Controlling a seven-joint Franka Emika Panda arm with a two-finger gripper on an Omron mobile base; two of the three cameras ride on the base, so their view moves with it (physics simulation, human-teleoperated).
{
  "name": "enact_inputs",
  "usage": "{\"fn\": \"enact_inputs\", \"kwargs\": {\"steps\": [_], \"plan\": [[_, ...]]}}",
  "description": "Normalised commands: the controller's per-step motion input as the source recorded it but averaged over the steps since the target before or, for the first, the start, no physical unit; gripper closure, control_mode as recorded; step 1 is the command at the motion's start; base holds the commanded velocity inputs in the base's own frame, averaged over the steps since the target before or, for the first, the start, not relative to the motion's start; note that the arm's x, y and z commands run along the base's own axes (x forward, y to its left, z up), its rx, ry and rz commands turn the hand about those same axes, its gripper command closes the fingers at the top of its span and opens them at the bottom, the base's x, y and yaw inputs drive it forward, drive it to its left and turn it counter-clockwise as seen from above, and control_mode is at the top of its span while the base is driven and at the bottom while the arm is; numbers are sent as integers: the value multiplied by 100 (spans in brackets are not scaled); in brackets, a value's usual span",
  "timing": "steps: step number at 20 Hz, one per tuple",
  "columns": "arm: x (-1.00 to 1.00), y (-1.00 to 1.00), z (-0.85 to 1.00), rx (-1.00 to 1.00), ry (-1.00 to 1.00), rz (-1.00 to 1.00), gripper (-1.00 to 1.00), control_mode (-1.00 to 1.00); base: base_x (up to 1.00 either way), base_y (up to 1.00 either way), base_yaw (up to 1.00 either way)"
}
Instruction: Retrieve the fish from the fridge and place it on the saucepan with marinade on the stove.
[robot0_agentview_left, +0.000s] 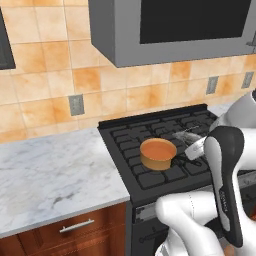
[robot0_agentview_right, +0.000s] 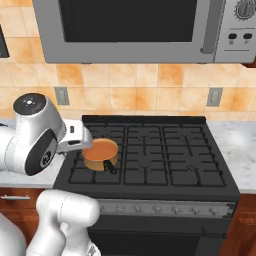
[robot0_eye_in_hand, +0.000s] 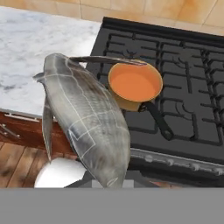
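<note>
A copper saucepan (robot0_agentview_left: 158, 154) of marinade (robot0_agentview_left: 157, 149) sat mid-frame on the black stove (robot0_agentview_left: 150, 172). A grey microwave (robot0_agentview_left: 170, 27) hung across the top, and marble counter (robot0_agentview_left: 50, 177) filled the lower left.

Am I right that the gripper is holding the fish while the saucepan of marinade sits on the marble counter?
Not quite. The gripper does hold the fish, but the saucepan of marinade sits on the stove, on a front grate, not the counter. The right base view shows it.

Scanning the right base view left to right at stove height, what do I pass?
White robot arm with its dark round joint → small round copper-orange saucepan holding smooth orange-brown marinade → black iron grates of the gas stove → grey-veined white marble counter.
</note>
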Motion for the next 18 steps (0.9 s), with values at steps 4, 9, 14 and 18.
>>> {"fn": "enact_inputs", "kwargs": {"steps": [4, 9, 14, 18], "plan": [[39, 0, -46, 0, 1, 20, 100, -100, 0, 0, 0], [46, 4, -23, 0, 10, 7, 100, -100, 0, 0, 0], [57, 0, -29, 0, 14, 8, 100, -100, 0, 0, 0], [51, -1, -39, 0, 10, 8, 100, -100, 0, 0, 0]]}}
